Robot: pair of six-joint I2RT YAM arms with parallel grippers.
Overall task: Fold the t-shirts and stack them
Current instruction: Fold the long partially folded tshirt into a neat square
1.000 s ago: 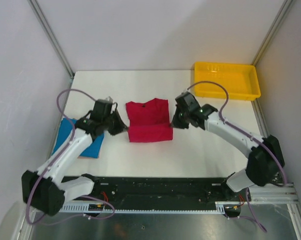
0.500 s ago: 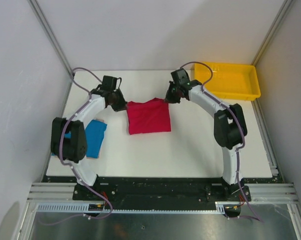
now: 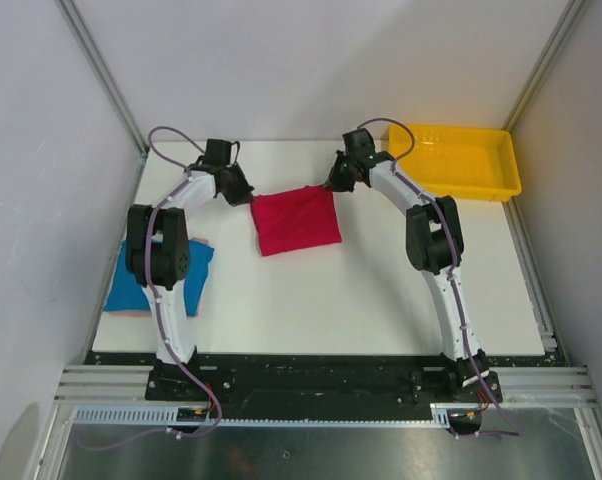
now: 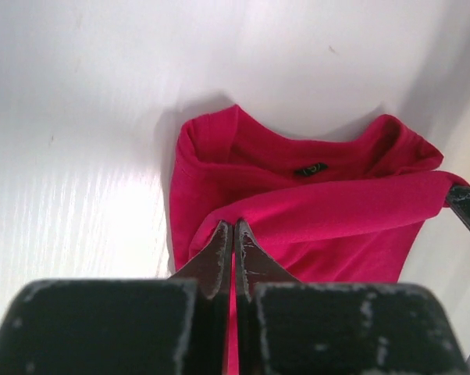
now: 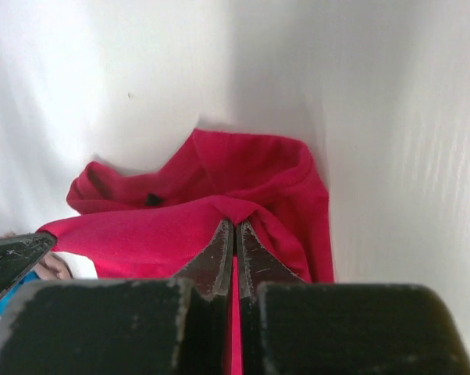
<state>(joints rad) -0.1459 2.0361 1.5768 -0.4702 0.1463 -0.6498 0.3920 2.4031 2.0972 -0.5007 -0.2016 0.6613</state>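
The crimson red t-shirt (image 3: 296, 220) lies folded in the middle of the white table, its far edge lifted and stretched between both grippers. My left gripper (image 3: 246, 193) is shut on the shirt's far left corner; in the left wrist view the red cloth (image 4: 313, 211) is pinched between the fingertips (image 4: 219, 242), collar and label beyond. My right gripper (image 3: 333, 187) is shut on the far right corner; the right wrist view shows the red cloth (image 5: 219, 187) clamped at the fingertips (image 5: 251, 238). The blue t-shirt (image 3: 131, 285) lies folded at the table's left edge, partly hidden by the left arm.
A yellow plastic tray (image 3: 459, 160) stands at the back right corner. Both arms reach far across the table toward the back wall. Metal frame posts run along the left and right sides of the white table (image 3: 321, 300).
Both grippers carried the red shirt's near edge up and over toward the back of the table, folding the shirt in half. The arms are now stretched much farther out.
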